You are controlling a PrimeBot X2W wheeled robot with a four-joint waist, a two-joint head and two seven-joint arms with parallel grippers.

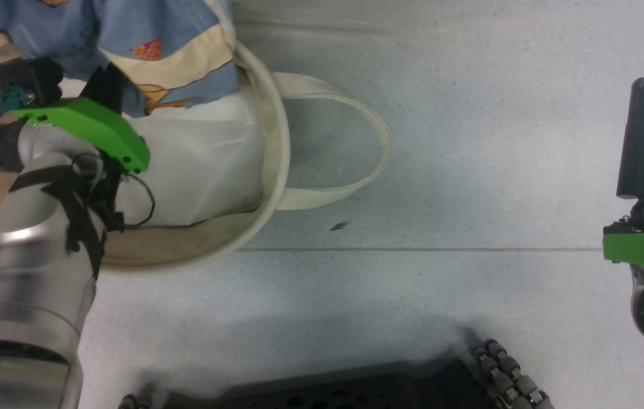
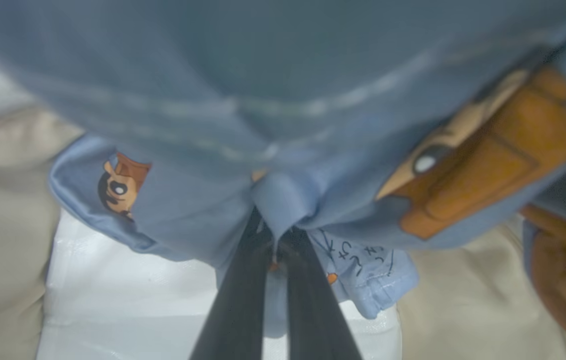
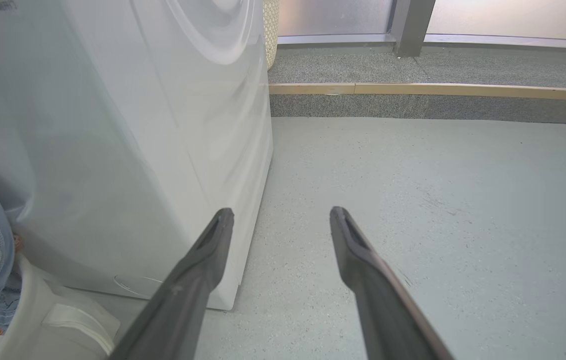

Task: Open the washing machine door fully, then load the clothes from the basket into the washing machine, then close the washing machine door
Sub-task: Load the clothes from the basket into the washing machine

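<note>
A plain white bundle (image 1: 202, 165) filled much of the round cream canvas basket (image 1: 279, 147). The basket stood on the pale grey speckled floor (image 1: 469, 170) with one long loop handle (image 1: 367, 113) lying flat out to its right. The clothes (image 1: 128, 40) (a light blue thin garment printed with orange-brown cartoon bears, with cream-yellow patches) lay draped over the bundle's far side and across the basket's far rim. The big white washing machine (image 3: 113, 140) stood close beside the basket, its side panel and lower corner toward the right wrist camera, with a grey ledge (image 3: 412, 105) edged by a wooden strip beyond it. The left arm's silver forearm (image 1: 32, 272) reached up over the basket's near rim, its green bracket (image 1: 94, 130) above the bundle. The left end effector (image 2: 274, 240) had its two dark fingers pressed together on a small fold of the blue fabric at the garment's lower edge, just above the white bundle. The right end effector (image 3: 282, 215) hung well apart from the basket over the floor, fingers spread wide and holding nothing. In the head view the garment's upper part was cut off by the top edge, the left fingers were dark shapes between the bracket and cloth, and the fabric nearest the left wrist camera was blurred.
</note>
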